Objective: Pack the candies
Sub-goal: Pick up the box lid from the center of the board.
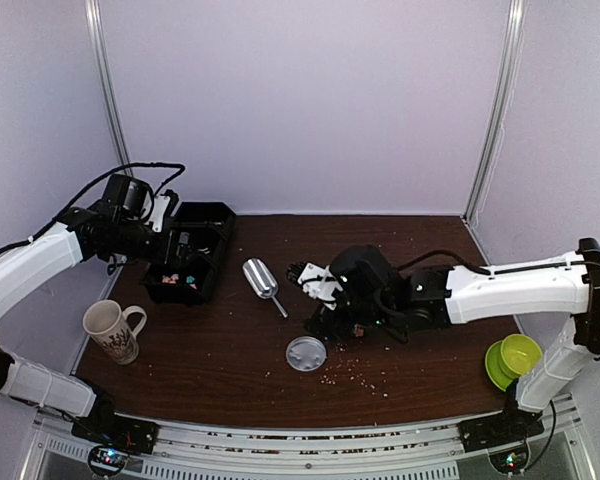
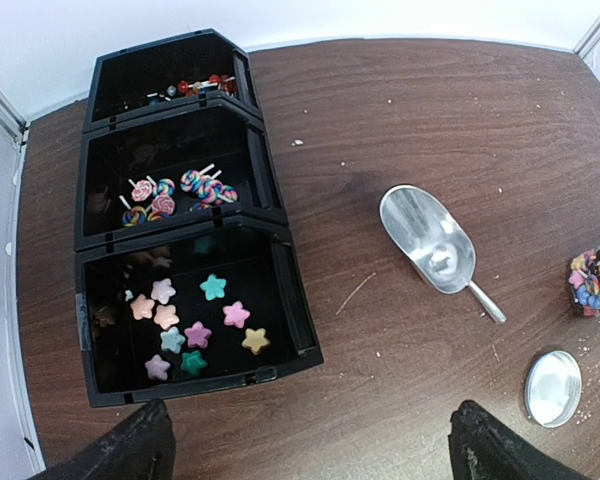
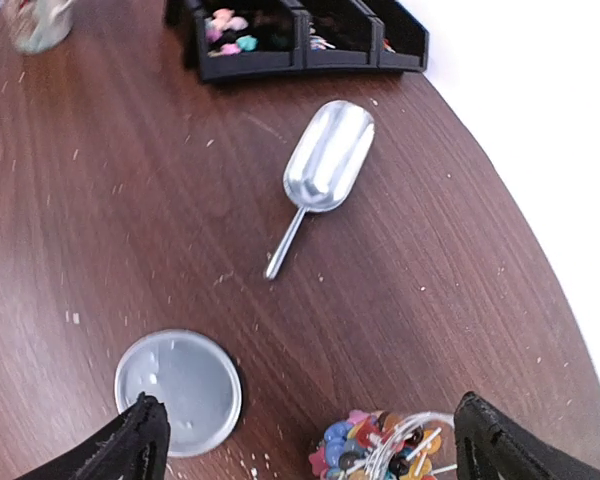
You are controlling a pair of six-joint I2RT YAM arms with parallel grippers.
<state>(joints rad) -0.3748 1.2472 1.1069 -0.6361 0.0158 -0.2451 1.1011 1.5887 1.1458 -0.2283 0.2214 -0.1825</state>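
A black three-compartment tray [image 2: 290, 300] holds candies: pastel stars [image 2: 195, 322] in the near bin, swirl lollipops [image 2: 175, 195] in the middle one, small dark and red sweets [image 2: 195, 88] in the far one. My left gripper [image 2: 315, 455] hovers open above the table just beside the tray's near corner, with nothing between its fingers. A clear jar of mixed candies [image 3: 385, 452] stands on the table, and my right gripper [image 3: 315, 445] is open above it. The jar sits toward the right finger [image 3: 495, 445], apart from it. A metal scoop [image 3: 325, 165] lies empty between tray and jar.
A round metal lid [image 3: 178, 392] lies flat under the right gripper's left finger. A patterned mug [image 1: 112, 330] stands at the near left, and green bowls [image 1: 512, 360] at the near right. Pale crumbs [image 1: 355, 372] are scattered near the lid.
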